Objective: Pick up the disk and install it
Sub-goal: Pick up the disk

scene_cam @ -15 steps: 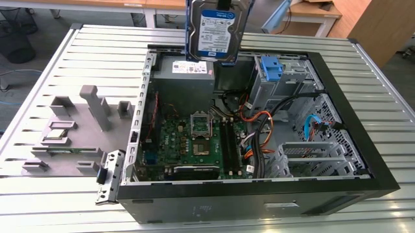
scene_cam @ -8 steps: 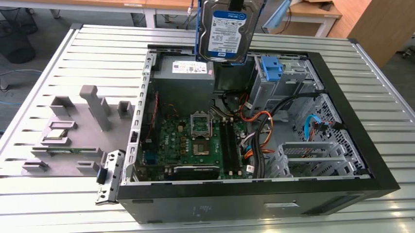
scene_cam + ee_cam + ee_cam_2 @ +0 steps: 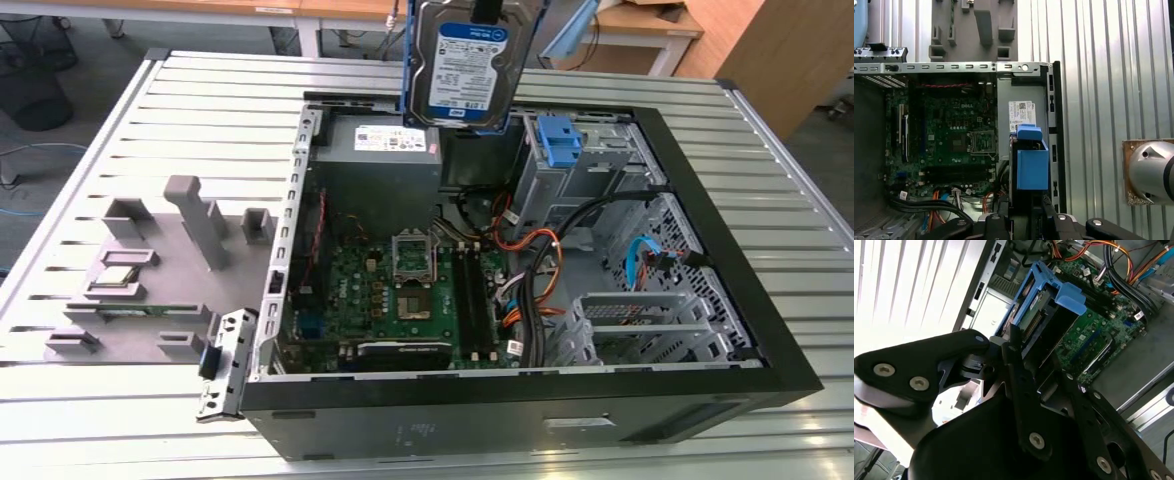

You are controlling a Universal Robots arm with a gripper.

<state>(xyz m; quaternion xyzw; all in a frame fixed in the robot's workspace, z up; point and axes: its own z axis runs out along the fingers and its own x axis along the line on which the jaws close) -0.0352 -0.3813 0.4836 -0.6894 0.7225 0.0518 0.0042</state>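
The disk (image 3: 467, 65), silver with a white-and-blue label and blue side rails, hangs upright in the air over the far end of the open computer case (image 3: 761, 330). It is above the grey power-supply box (image 3: 380, 165) and next to the drive bay (image 3: 587, 160) with its blue clip. In both wrist views my gripper (image 3: 1036, 365) (image 3: 1026, 222) is shut on the disk (image 3: 1041, 315), black fingers (image 3: 1021, 385) pressing on its sides. The blue rail end (image 3: 1031, 162) points down toward the case.
The motherboard (image 3: 400, 290) and a bundle of black, orange and blue cables (image 3: 561, 250) lie inside the case. A grey parts fixture (image 3: 147, 260) with a small chip (image 3: 118, 277) stands at the exterior view's left on the slatted metal table (image 3: 200, 90).
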